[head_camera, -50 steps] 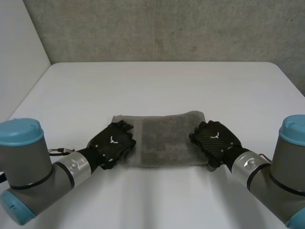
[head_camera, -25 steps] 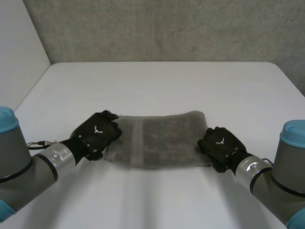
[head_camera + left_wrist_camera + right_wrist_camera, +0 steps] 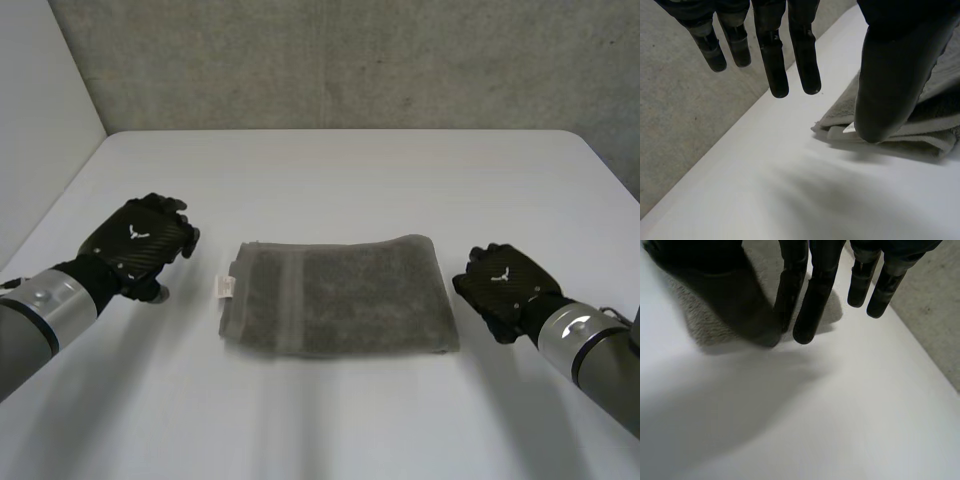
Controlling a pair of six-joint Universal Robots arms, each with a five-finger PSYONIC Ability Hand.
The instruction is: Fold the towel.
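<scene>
The grey towel (image 3: 340,295) lies folded into a flat rectangle in the middle of the white table (image 3: 330,180), with a small white tag (image 3: 227,287) at its left edge. My left hand (image 3: 140,245) hovers off to the towel's left, apart from it, fingers (image 3: 775,65) straight and holding nothing. In its wrist view the towel's corner (image 3: 940,125) and tag (image 3: 849,129) lie beside the thumb. My right hand (image 3: 505,290) sits just right of the towel's right edge, free of it. Its fingers (image 3: 810,305) hang straight above the table, the towel (image 3: 700,325) under the thumb side.
A grey concrete wall (image 3: 330,60) runs behind the table's far edge, and a pale wall (image 3: 40,130) stands at the left. Bare tabletop surrounds the towel on all sides.
Both hands have lifted off the towel and drawn outward, the left going left and the right going right. The towel stays flat where it was.
</scene>
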